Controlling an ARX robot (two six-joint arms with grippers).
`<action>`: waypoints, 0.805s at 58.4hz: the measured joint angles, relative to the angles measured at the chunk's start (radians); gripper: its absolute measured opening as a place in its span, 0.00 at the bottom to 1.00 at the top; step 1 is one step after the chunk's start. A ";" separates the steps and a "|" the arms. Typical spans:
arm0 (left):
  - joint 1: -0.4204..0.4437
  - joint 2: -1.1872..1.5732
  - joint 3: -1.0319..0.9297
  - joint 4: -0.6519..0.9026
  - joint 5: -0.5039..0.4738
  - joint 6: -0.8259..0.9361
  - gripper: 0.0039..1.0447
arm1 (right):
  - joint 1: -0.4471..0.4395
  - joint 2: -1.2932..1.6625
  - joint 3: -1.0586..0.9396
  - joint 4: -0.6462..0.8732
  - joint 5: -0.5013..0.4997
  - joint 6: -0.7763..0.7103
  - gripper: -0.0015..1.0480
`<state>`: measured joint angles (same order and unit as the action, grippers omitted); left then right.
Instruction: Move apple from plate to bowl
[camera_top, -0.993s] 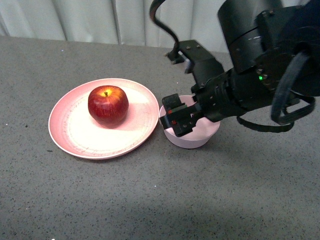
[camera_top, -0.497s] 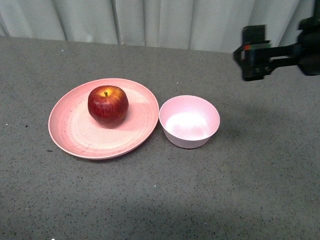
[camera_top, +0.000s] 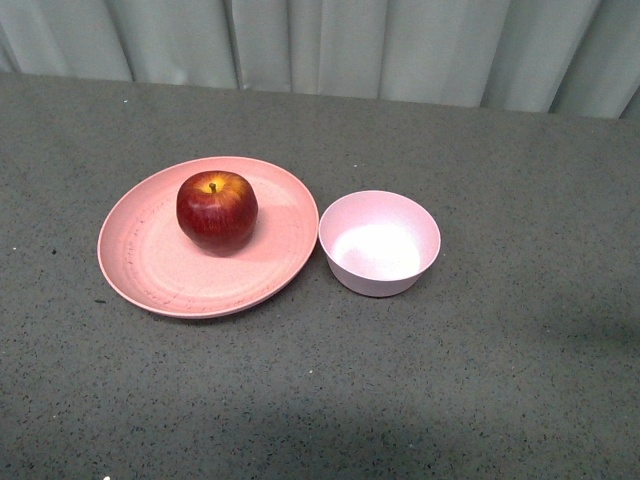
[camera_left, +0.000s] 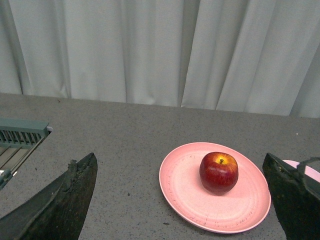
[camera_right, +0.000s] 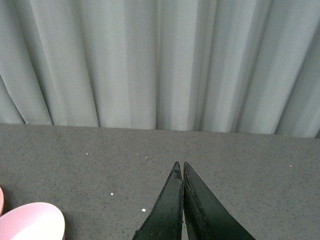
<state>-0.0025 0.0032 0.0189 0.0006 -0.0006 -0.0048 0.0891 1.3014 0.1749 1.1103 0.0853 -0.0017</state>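
Note:
The dark-red apple sits upright on the wide salmon-pink plate, toward its far side. The small pale pink bowl stands empty just right of the plate, almost touching it. Neither arm shows in the front view. In the left wrist view my left gripper is open wide, well back from the plate, with the apple between its fingers' lines of sight. My right gripper is shut and empty above bare table, the bowl's rim off to one side.
Grey speckled tabletop all round the dishes. A pale curtain hangs along the far edge. A grey slotted fixture sits at the table's side in the left wrist view.
My right arm, which was reaching over the bowl a second ago, has pulled back to the right and out of the front view. Apple, plate and bowl have not moved.

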 joint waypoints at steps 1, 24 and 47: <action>0.000 0.000 0.000 0.000 0.000 0.000 0.94 | -0.003 -0.016 -0.008 -0.007 -0.002 0.000 0.01; 0.000 0.000 0.000 0.000 0.000 0.000 0.94 | -0.087 -0.311 -0.117 -0.194 -0.081 -0.001 0.01; 0.000 0.000 0.000 0.000 0.000 0.000 0.94 | -0.087 -0.596 -0.164 -0.428 -0.084 -0.001 0.01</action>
<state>-0.0025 0.0032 0.0189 0.0006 -0.0002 -0.0048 0.0025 0.7055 0.0109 0.6827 0.0017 -0.0025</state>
